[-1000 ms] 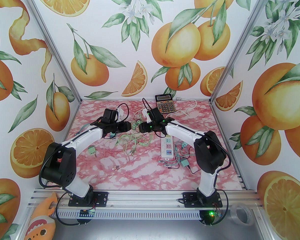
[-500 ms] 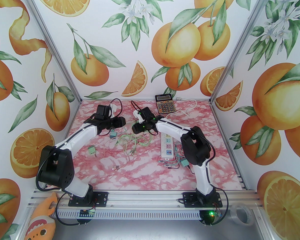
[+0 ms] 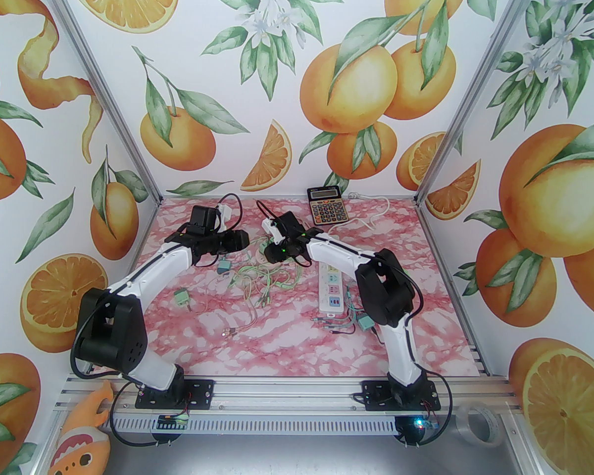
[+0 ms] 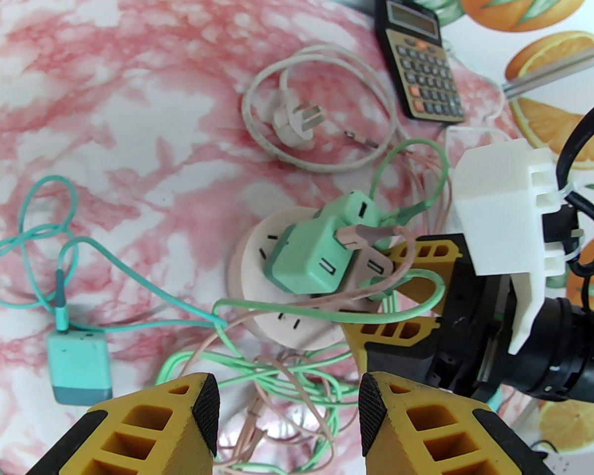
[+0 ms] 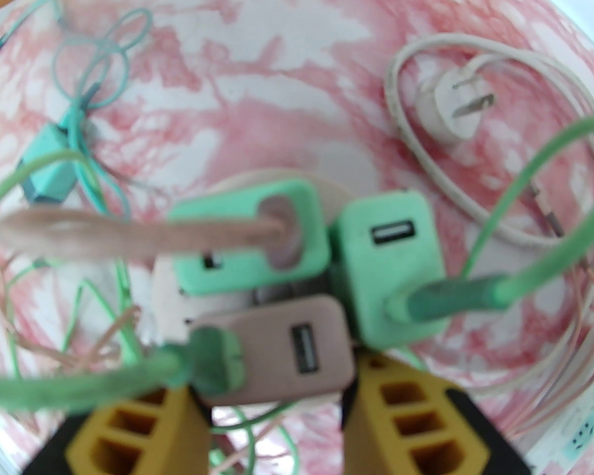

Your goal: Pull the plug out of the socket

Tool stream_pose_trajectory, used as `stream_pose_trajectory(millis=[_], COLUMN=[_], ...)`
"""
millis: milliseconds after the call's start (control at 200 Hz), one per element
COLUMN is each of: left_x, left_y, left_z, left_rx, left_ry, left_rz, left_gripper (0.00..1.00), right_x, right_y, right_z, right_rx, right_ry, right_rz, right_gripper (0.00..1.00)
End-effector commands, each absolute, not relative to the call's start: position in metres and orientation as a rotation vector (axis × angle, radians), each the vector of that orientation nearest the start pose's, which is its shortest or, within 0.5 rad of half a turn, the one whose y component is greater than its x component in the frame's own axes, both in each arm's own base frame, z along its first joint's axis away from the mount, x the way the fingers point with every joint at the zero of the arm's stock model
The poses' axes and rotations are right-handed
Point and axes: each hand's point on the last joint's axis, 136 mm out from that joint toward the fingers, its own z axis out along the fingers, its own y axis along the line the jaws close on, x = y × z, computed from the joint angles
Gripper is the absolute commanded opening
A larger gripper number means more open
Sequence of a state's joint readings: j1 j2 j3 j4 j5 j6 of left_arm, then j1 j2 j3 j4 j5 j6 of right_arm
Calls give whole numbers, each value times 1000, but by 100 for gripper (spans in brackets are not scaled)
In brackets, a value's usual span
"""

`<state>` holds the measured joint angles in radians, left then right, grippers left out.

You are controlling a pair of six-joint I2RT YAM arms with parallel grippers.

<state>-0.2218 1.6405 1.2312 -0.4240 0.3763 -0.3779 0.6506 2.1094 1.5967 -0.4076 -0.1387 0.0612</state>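
- Pink plug (image 5: 272, 349), with a USB port on its face and a green cable pushed in beside the port, is seated in the round pale socket (image 4: 252, 285). The socket lies flat on the table (image 3: 277, 344), toward the back and about midway across.
- Sharing that socket are a green plug (image 5: 247, 235) carrying a pink cable and a second green plug (image 5: 391, 265) carrying a green cable. All three stand packed close together.
- Right end effector (image 5: 274, 394) has its yellow fingers (image 5: 401, 413) on either side of the pink plug, close against it. The blurred wrist view does not show whether they actually pinch it.
- Left end effector (image 4: 287, 408) hovers just short of the socket, fingers apart with nothing held, above loose cables.
- Green and pink cables (image 3: 267, 280) lie tangled on the table in front of the socket.
- Teal adapter (image 4: 79, 364) lies apart from the socket with its own teal lead looped beside it.
- White mains plug (image 4: 297, 119), ringed by its coiled cord, lies beyond the socket. The calculator (image 4: 420, 57) sits further back, near the wall.
- White power strip (image 3: 330, 285) lies beside the right arm, to the right of the tangle.
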Motion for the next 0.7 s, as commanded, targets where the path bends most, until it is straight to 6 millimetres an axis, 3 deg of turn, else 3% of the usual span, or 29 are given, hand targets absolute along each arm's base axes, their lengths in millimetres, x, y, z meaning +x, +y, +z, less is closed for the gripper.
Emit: stream_pose_trajectory(millis=[0,130,225,350,510,696], left_x=[441,457,462,454,438,434], left_y=[-170,-172,-184,-201,-208,-216], left_z=[157,135,128,118,107,96], left_rx=[106,135,164,237,296,314], left_ry=[2462,2508,2506,2522,2558,2588], left_rz=[-781,-793,-899,-1021,-1053,-1059], left_gripper=[53,53,53,51,52,52], right_x=[406,404,404,405,405,406], right_y=[334,331,331,332,333,335], right_z=[65,66,66,67,69,70], right_rx=[-804,-795,-789,-780,-779,-786], right_ry=[2462,2460,2463,2466,2460,2459], right_rz=[441,443,445,448,454,463], right_gripper=[38,39,39,39,40,41])
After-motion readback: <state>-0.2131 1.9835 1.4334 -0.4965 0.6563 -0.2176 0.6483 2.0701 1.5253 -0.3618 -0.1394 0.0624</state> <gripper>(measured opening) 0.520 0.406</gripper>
